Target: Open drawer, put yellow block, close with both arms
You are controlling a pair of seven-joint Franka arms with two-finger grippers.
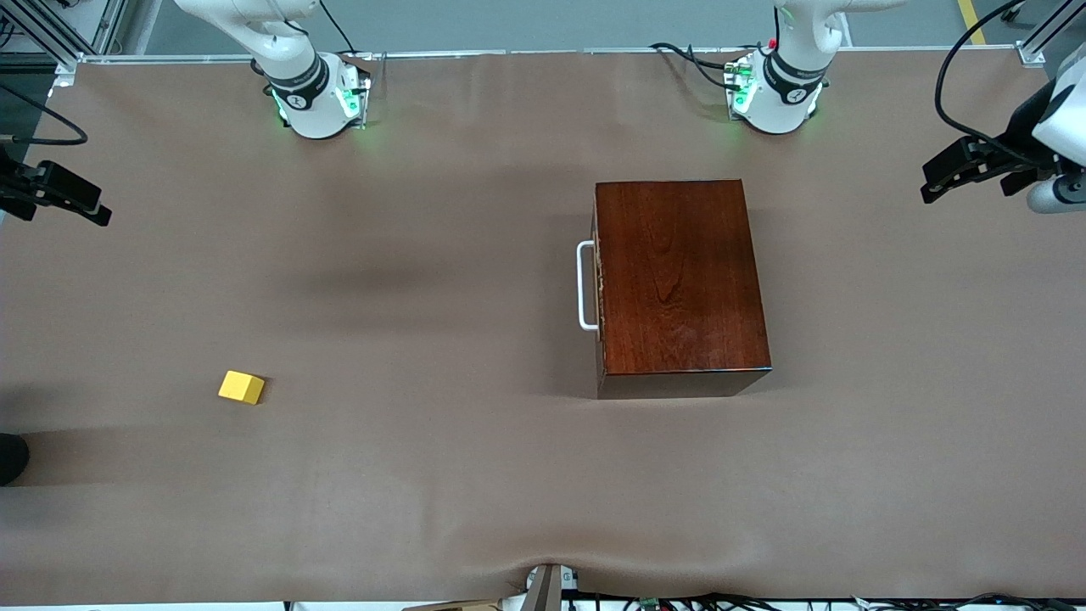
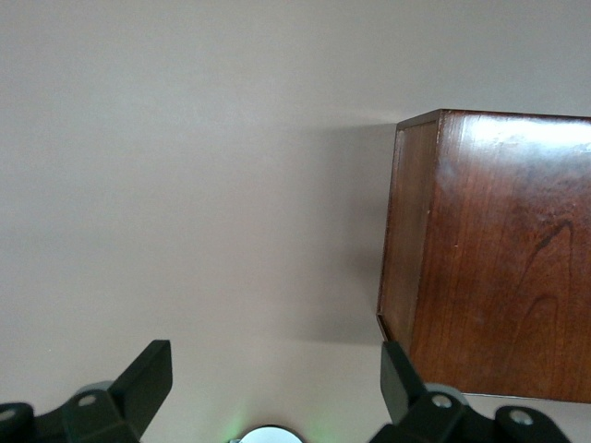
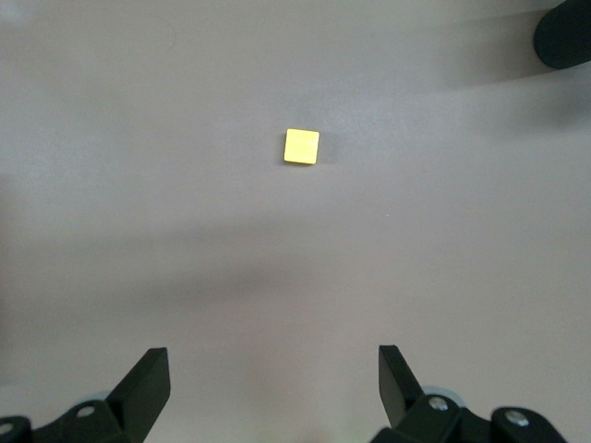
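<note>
The reddish-brown wooden box (image 1: pixel 681 284) stands toward the left arm's end of the table. The drawer is shut, so only its dark front and white bar handle (image 1: pixel 585 285) show, facing the right arm's end. The yellow block (image 1: pixel 242 387) lies on the table toward the right arm's end, nearer the front camera. My left gripper (image 1: pixel 937 182) is up in the air at the left arm's end, open and empty; its wrist view shows its fingers (image 2: pixel 148 374) and a corner of the box (image 2: pixel 499 258). My right gripper (image 1: pixel 89 208) is open and empty, high over the table.
A brown cloth (image 1: pixel 424 475) covers the table. A dark round object (image 1: pixel 12 458) sits at the table's edge at the right arm's end and also shows in the right wrist view (image 3: pixel 563 37). Cables run along the front edge.
</note>
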